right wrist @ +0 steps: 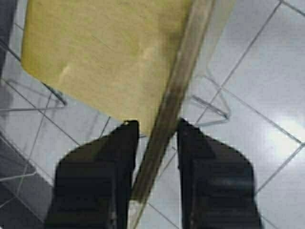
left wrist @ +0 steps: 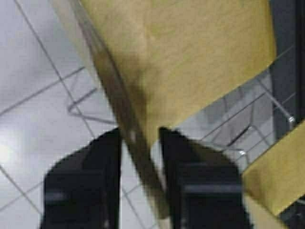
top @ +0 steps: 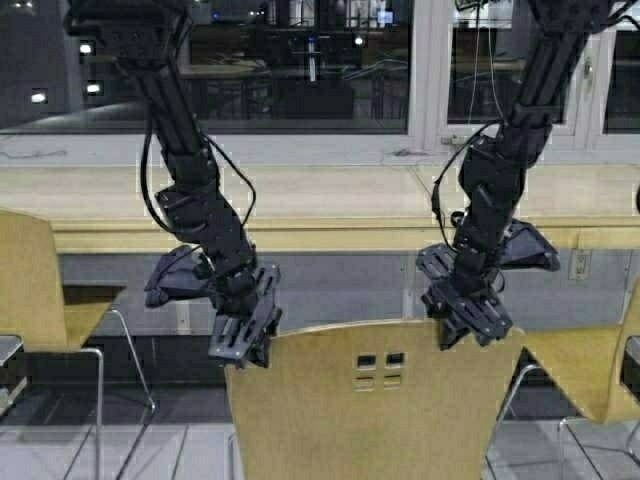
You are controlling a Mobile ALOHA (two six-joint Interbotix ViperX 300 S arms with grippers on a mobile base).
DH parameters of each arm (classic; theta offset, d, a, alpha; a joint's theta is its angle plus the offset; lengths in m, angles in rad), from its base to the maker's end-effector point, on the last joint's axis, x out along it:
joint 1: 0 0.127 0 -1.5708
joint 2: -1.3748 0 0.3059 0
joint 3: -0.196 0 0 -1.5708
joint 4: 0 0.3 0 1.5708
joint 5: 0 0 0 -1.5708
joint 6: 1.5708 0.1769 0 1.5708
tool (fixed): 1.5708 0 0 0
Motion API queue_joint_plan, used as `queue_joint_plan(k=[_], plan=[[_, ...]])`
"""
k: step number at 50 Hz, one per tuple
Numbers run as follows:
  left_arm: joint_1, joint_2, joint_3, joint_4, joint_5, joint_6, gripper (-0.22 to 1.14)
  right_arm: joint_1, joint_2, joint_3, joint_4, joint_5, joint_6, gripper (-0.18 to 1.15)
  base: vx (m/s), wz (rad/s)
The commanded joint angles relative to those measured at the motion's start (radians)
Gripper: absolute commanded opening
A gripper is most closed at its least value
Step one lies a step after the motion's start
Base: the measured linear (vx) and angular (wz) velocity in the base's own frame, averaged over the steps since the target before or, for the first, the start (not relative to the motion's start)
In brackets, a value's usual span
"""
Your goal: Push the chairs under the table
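Nearest, a tan chair (top: 375, 405) stands centred before the table (top: 330, 205), its back toward the robot. Left gripper (top: 245, 335) straddles the back's upper left corner, right gripper (top: 468, 318) the upper right; each pair of fingers sits narrowly either side of the plywood edge (left wrist: 136, 143). More chairs stand at far left (top: 35, 285) and far right (top: 590, 365).

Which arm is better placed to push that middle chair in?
Neither: the left gripper and right gripper each straddle a top corner of the middle chair, so probably both push together toward the table.
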Motion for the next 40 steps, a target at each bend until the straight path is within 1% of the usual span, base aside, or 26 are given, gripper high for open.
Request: queue_joint_plan(k=[1, 3, 5, 8, 14, 31, 40], plan=[[-0.006, 0.011, -0.021, 0.005, -0.003, -0.015, 0.10, 0.003, 0.011, 0.006, -0.005, 0.011, -0.011, 0.01, 0.01, 0.02], [-0.006, 0.017, -0.028, 0.005, -0.003, -0.034, 0.03, 0.003, 0.012, 0.005, -0.005, 0.011, -0.011, 0.00, 0.01, 0.03], [-0.006, 0.023, -0.035, 0.005, -0.003, -0.049, 0.00, 0.003, 0.014, 0.000, -0.005, 0.011, -0.011, 0.01, 0.01, 0.04], [-0.006, 0.031, -0.043, 0.005, -0.003, -0.071, 0.01, 0.005, 0.017, -0.009, -0.005, 0.014, -0.011, 0.04, 0.02, 0.04], [-0.002, 0.035, -0.058, 0.005, -0.005, -0.092, 0.05, 0.005, 0.018, -0.014, -0.005, 0.028, -0.011, 0.04, 0.05, 0.06], [0.018, 0.028, -0.074, 0.005, -0.003, -0.092, 0.04, 0.038, 0.012, 0.021, -0.005, 0.044, -0.009, 0.04, 0.10, 0.02], [0.014, 0.017, -0.031, 0.005, 0.000, -0.095, 0.04, 0.043, 0.014, 0.018, -0.005, 0.058, -0.011, 0.04, 0.17, -0.01]])
